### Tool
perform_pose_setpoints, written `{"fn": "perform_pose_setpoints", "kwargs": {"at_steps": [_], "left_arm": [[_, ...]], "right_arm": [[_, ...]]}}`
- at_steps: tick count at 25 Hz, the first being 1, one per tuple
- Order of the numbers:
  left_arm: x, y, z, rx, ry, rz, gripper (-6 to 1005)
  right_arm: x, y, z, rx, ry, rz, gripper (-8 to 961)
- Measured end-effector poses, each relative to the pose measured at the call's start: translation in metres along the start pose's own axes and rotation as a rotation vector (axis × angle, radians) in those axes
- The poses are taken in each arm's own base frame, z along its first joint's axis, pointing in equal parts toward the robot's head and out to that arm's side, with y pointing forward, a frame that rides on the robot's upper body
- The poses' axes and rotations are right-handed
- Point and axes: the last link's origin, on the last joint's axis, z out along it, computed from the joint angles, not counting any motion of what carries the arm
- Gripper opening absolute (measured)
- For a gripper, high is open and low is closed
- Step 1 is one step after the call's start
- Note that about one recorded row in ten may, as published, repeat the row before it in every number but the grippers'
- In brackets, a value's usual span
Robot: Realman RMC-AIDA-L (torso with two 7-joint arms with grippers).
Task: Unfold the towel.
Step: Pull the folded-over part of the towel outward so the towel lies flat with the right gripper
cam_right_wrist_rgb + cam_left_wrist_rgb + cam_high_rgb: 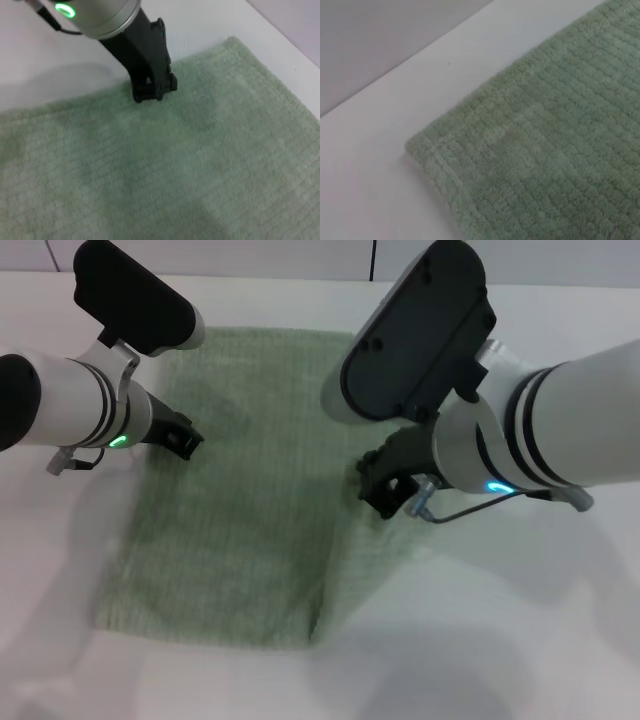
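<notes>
The pale green towel lies on the white table, its right side lifted by my right gripper. A raised fold edge runs down its right side, with a thinner layer showing beyond it. My left gripper is low over the towel's far left edge; in the right wrist view its fingertips sit close together and touch the cloth near the hem. My right gripper is raised at the towel's right side, by the fold edge. The left wrist view shows a towel corner with its hem flat on the table.
The white table surrounds the towel on all sides. A grey wall rises behind the table's far edge. Both forearms hang over the towel's far half.
</notes>
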Motion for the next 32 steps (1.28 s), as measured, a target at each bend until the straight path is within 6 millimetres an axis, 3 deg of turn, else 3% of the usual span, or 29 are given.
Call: {"fn": "perform_pose_setpoints", "kwargs": {"at_steps": [18, 32], "left_arm": [[0.0, 0.001, 0.002, -0.003, -0.006, 0.002, -1], [0.0, 0.001, 0.001, -0.005, -0.011, 0.004, -1]], "right_arm": [[0.009, 0.008, -0.039, 0.057, 0.053, -0.062, 0], [0.021, 0.017, -0.044, 0.042, 0.162, -0.111, 0]]}}
